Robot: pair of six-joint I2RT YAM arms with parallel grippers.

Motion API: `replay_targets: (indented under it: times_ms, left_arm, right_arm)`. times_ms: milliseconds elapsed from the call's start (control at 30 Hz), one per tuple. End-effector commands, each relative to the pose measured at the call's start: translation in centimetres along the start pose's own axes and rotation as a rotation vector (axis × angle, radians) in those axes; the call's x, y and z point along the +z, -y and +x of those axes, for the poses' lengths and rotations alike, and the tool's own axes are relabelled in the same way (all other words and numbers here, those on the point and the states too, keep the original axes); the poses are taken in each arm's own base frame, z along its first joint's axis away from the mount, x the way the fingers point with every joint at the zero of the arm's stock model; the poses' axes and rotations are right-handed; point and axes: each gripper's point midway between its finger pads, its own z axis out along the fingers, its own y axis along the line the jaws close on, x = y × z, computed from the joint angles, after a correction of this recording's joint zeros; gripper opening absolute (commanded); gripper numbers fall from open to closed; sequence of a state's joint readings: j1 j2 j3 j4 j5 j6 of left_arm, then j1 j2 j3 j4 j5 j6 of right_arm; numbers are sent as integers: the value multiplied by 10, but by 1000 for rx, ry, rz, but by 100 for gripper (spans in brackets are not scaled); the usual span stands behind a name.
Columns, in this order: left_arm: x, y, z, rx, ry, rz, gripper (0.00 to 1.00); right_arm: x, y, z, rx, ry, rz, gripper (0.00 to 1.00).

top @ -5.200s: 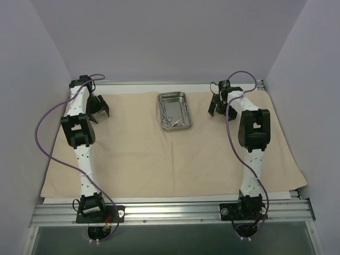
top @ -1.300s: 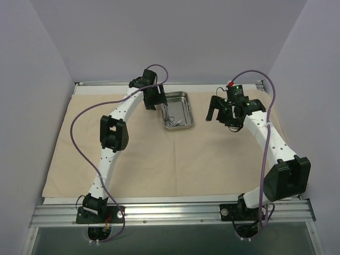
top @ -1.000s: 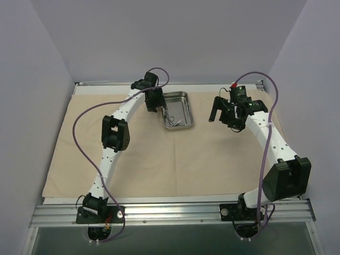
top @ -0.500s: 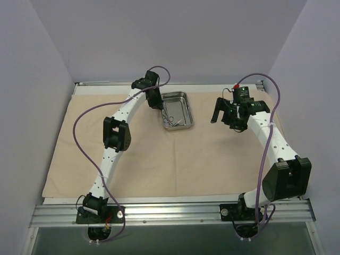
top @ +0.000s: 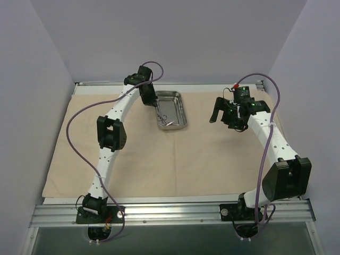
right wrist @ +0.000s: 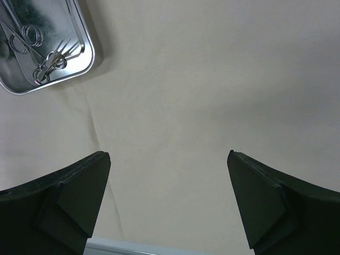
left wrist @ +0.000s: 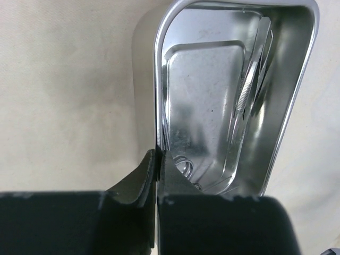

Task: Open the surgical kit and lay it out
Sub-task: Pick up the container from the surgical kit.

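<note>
From above, the tan cloth (top: 175, 154) is lying spread flat over the table, reaching almost from wall to wall. The steel tray (top: 183, 109) is sitting on the far middle part of the cloth, with thin metal tools (top: 166, 116) lying inside it. The left arm is stretching forward to the tray's left edge, where the left claw (top: 148, 100) is meeting the rim. The right claw (top: 225, 114) is hanging over bare cloth, well apart from the tray on its right side, with its fingers spread.

In the left wrist view, the left claw (left wrist: 158, 160) is pinching the tray (left wrist: 202, 90) by its rim, one finger outside the wall and the other inside, pressed tight on the thin metal. Some tools (left wrist: 248, 93) are resting along the right wall of the tray. The cloth (left wrist: 69, 95) is showing beside and beyond it.

In the right wrist view, the right claw (right wrist: 169, 159) is standing wide apart and gripping nothing, with one dark finger (right wrist: 69, 186) at each lower corner. The cloth (right wrist: 186, 95) is filling the picture below it, faintly creased. The tray (right wrist: 91, 57) is peeking in at the upper left corner, and the ring-handled tools (right wrist: 50, 61) are bunching near its closest end.
</note>
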State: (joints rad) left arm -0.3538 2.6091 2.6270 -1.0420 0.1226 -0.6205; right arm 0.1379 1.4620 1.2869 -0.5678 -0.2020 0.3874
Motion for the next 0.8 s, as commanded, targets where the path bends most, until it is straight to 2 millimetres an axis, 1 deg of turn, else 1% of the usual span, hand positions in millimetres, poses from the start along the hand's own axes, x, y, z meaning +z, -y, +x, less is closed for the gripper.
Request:
replay_targets:
  times_ms: [0,33,67,100,133,167,200,233,267,300,333,367,400,433,467,500,533,567,600,633,667,767]
  left_arm:
    - [-62,17,-21,20,89,51,2]
    - [-65,15,-21,17,92,51,2]
    - [-78,16,-24,19,107,60,2]
    - [-76,7,-19,25,91,40,2]
    - [-78,3,-18,30,92,31,2]
    - [-92,-1,-22,33,107,34,2]
    - [-95,-7,-21,49,107,29,2]
    - [-88,-22,-8,48,66,-3,2]
    - [-103,-29,-11,45,84,-6,2]
    - [-107,-36,-9,53,86,-5,2]
    - [-99,-55,9,44,34,-39,2]
    - [-116,-58,8,44,58,-35,2]
    - [-119,-72,6,39,70,-41,2]
    - [-121,-83,11,33,59,-51,2]
    - [-122,-97,24,25,28,-71,2]
    - [-125,-113,27,24,16,-88,2]
    - [-130,-121,31,23,6,-101,2]
    - [-128,-136,45,28,-35,-126,2]
    - [-130,-146,48,22,-41,-143,2]
    - [-132,-154,52,20,-49,-157,2]
    - [-134,-162,62,15,-65,-171,2]
    - [-138,-183,69,-8,-67,-190,2]
  right_arm:
    - [-6,-5,-5,-9,12,-29,100]
    - [-5,-5,-5,-9,9,-31,100]
    - [-5,-5,-4,-10,8,-31,100]
    - [-4,-6,-4,-9,8,-34,100]
    - [-4,-7,-4,-9,6,-39,100]
    - [-3,-9,-4,-9,5,-44,100]
    - [-1,-9,-3,-8,-1,-45,100]
    - [-1,-10,-3,-6,-3,-51,100]
    - [0,-13,-2,-11,-7,-56,100]
    - [2,-14,-2,-12,-10,-57,100]
    - [3,-15,-1,-15,-13,-59,100]
    - [4,-16,-1,-18,-16,-59,100]
    - [7,-18,1,-19,-25,-61,100]
    - [9,-19,2,-22,-30,-63,100]
    - [10,-20,4,-23,-37,-67,100]
    - [13,-22,7,-30,-51,-69,100]
    - [14,-24,7,-36,-52,-71,100]
    - [16,-24,9,-39,-60,-68,100]
    - [18,-27,10,-47,-67,-70,100]
    - [20,-27,11,-53,-69,-68,100]
    - [20,-29,10,-55,-71,-68,100]
    - [26,-32,12,-66,-86,-64,100]
